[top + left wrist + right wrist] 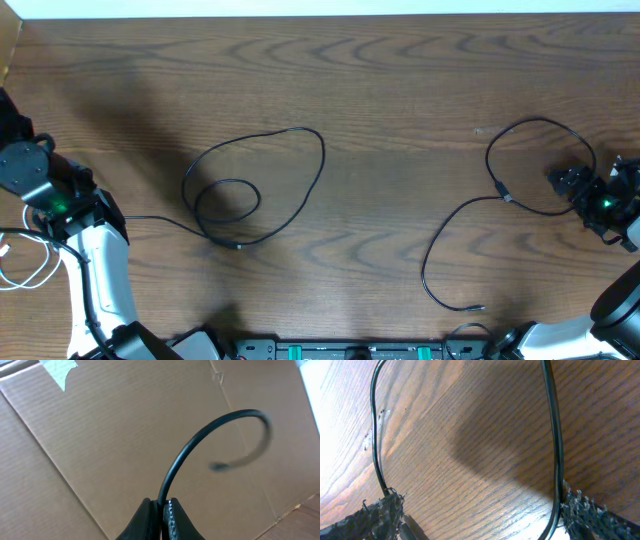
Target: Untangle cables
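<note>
While left jaws pinch a black cable (180, 459) between them | right jaws spread, apparently straddling another cable loop (553, 435).

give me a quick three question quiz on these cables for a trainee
1. True or false: the looped black cable and the right-hand black cable lie apart on the table without crossing.
2. The lower-left cable beside the left arm is: A white, B red, C yellow.
3. In the left wrist view, what do the left jaws grip?

Key: 1 true. 2 A. 3 a black cable, pinched between the shut jaws.
</note>
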`<state>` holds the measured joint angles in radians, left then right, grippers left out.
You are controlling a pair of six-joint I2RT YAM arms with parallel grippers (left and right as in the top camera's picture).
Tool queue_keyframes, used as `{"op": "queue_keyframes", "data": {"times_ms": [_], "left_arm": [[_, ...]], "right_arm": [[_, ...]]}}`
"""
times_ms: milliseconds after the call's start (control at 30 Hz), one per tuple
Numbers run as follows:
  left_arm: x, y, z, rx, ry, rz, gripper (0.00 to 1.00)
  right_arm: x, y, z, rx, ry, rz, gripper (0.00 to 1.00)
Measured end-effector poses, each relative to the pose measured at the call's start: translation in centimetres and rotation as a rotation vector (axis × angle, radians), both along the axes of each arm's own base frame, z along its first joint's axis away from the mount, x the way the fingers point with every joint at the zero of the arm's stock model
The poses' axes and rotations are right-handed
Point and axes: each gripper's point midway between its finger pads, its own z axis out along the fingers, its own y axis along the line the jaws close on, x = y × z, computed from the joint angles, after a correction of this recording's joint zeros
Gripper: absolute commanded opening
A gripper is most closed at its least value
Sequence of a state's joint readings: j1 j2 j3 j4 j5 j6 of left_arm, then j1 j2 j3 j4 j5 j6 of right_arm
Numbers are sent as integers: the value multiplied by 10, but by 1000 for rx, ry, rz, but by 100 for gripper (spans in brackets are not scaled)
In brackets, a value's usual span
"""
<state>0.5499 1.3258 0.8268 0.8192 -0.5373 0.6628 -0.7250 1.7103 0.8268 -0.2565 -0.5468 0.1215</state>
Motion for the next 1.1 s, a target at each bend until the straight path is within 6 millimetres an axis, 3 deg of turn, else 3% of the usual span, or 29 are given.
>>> {"op": "queue_keyframes", "data": {"times_ms": [233, 467, 667, 800, 933, 1100], "left_arm": [[23, -12, -2, 0, -2, -130, 7], [65, -50, -32, -194, -91, -356, 7], [114, -127, -53, -395, -131, -704, 7], [135, -196, -88, -586, -23, -932, 8], [137, -254, -118, -723, 107, -1103, 8], [122, -324, -152, -892, 288, -1284, 8]], "right_arm": [[0, 0, 0, 0, 0, 0, 99], [0, 0, 0, 1, 1, 0, 99], [-1, 1, -1, 5, 5, 0, 99], [-1, 1, -1, 8, 7, 1, 99], [-1, 2, -1, 9, 6, 1, 99], [-1, 2, -1, 9, 6, 1, 99]]}}
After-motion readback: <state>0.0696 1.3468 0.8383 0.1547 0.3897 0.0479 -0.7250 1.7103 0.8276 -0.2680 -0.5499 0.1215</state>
